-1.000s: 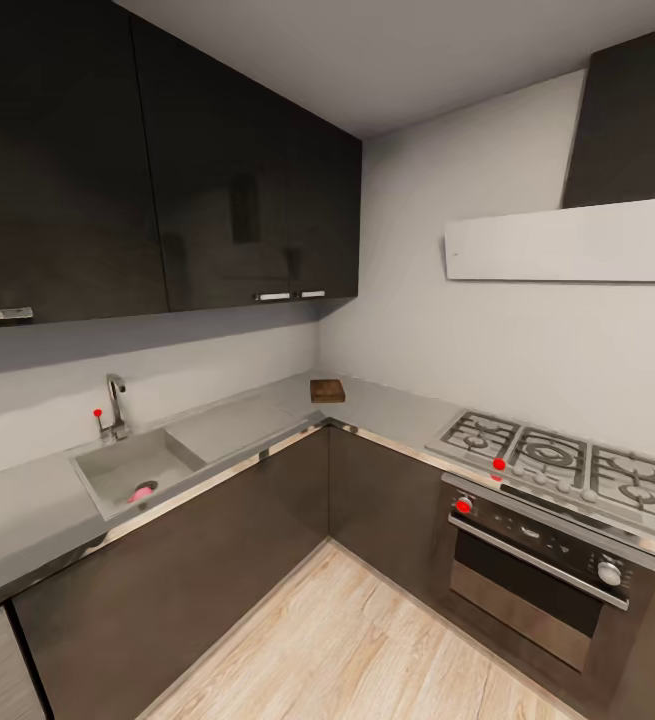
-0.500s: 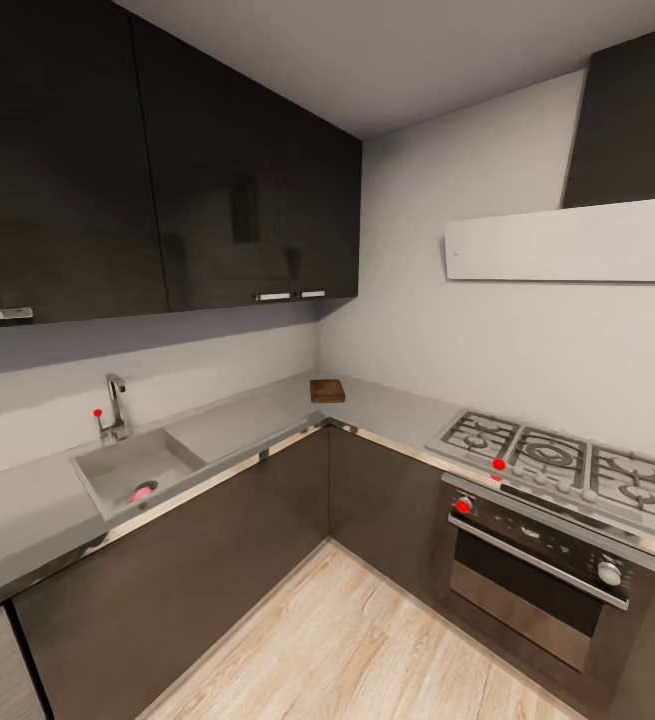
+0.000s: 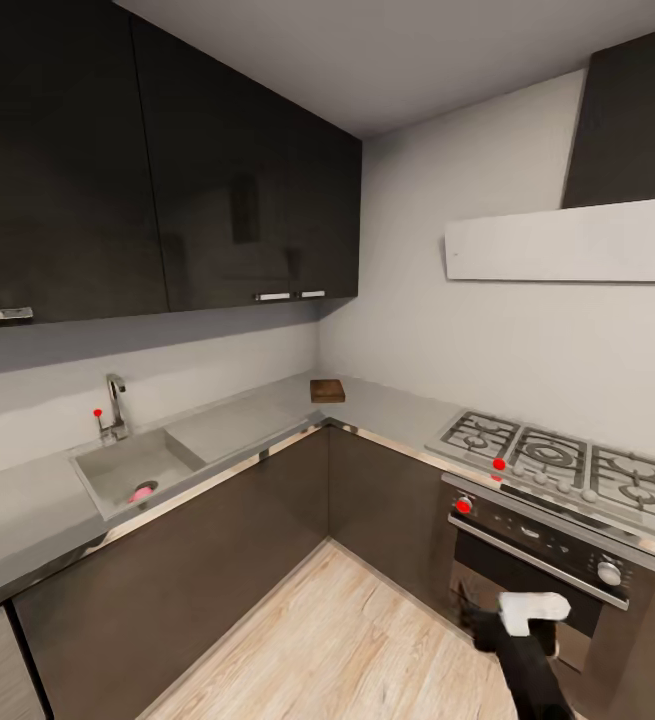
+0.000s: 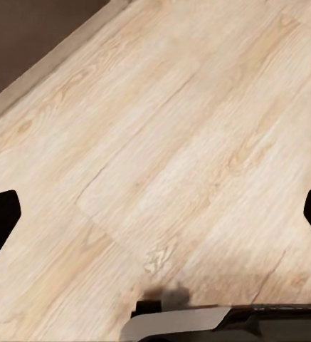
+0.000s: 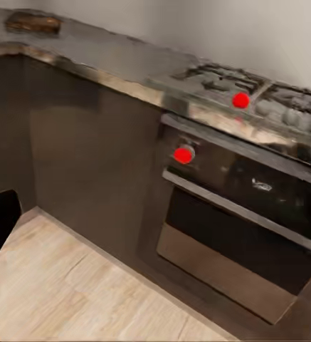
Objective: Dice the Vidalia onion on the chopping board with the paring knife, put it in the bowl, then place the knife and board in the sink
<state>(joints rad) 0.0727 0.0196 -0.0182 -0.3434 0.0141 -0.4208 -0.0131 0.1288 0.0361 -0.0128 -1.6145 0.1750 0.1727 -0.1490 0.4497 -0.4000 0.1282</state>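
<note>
The right gripper (image 3: pixel 512 612) has risen into the head view before the oven (image 3: pixel 537 580); whether its fingers are spread or closed cannot be told. The left gripper (image 4: pixel 155 214) hangs released over the wooden floor (image 4: pixel 169 142). The Vidalia onion (image 3: pixel 142 493) lies in the sink (image 3: pixel 117 462); the chopping board (image 3: pixel 327 390) sits at the surface's (image 3: pixel 27 510) far corner

Three cameras on an L-shaped kitchen

The head view looks down from afar at the corner worktop (image 3: pixel 257 420); the right wrist faces the oven (image 5: pixel 233 235) nearer, shared by both; the left wrist looks closely down at the wooden floor (image 4: pixel 169 164).
</note>
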